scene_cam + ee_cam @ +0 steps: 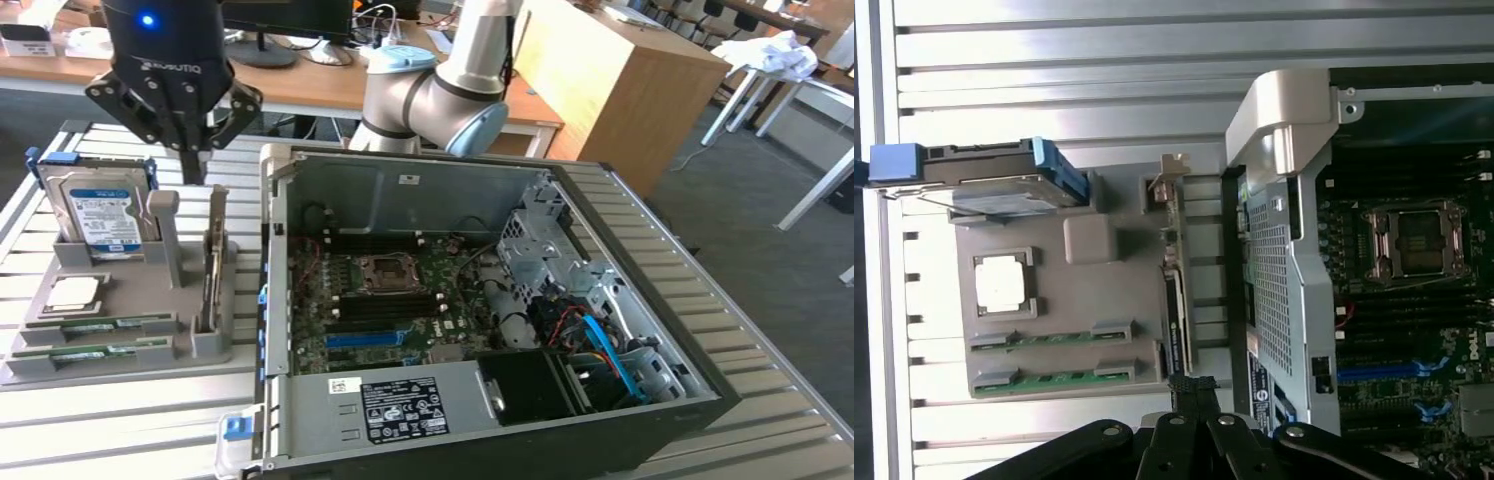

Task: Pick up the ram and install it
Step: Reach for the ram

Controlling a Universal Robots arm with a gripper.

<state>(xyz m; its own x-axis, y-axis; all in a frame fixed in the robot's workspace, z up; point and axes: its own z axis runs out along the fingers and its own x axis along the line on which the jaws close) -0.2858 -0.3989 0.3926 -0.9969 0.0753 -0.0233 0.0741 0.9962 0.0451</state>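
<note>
We see the open computer case [400, 190]; at its nine o'clock in the exterior view, the grey holder tray [127, 285]. The gripper [202, 160], closed tight and empty, hangs over the tray's one o'clock corner. Two ram sticks [104, 324] lie slotted at its six o'clock.

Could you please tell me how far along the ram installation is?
Done: nothing that shows; two ram sticks lie in the gray holder. In hand: nothing; the end effector is shut and empty, above the holder. Left: the pickup and the seating on the motherboard in the open case.
</note>
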